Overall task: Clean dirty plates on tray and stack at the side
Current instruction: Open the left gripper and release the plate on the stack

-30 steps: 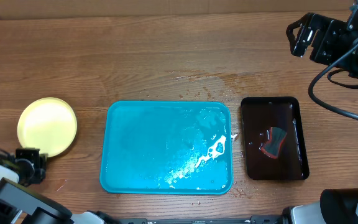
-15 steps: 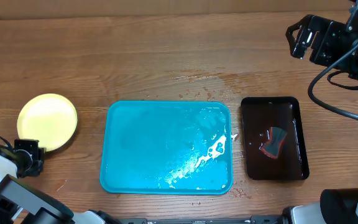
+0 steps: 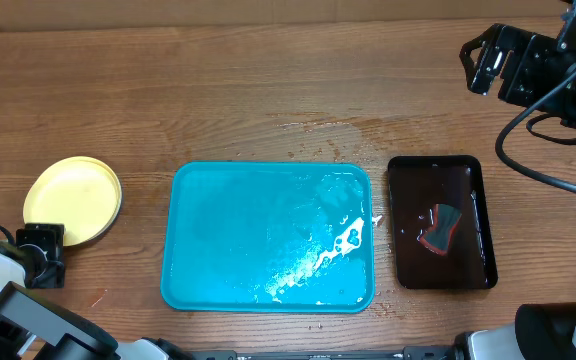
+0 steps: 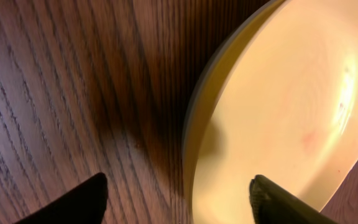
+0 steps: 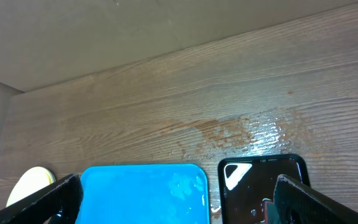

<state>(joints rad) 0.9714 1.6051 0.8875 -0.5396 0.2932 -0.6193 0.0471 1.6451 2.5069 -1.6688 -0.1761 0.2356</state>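
A pale yellow plate (image 3: 72,200) lies on top of a small stack on the wood, left of the tray, and a second rim shows just under it. Seen from the left wrist, the top plate (image 4: 291,106) looks wiped, with only faint pink marks. My left gripper (image 3: 42,243) is at the stack's near edge, and my left gripper (image 4: 179,202) is open: one fingertip is over the wood, the other over the plate, holding nothing. The turquoise tray (image 3: 228,230) is wet and has no plates on it. My right gripper (image 3: 480,60) hovers open at the far right.
A black tray (image 3: 408,180) to the right of the turquoise one holds dark liquid and a sponge (image 3: 440,228). Water spots mark the wood behind the trays (image 5: 260,134). In the right wrist view, the turquoise tray (image 5: 145,193) and black tray (image 5: 263,183) lie below the gripper.
My left gripper has opened and let go of the yellow plate, which now lies flat on the stack, slightly further left. The gripper has drawn back a little. The right arm has not moved.
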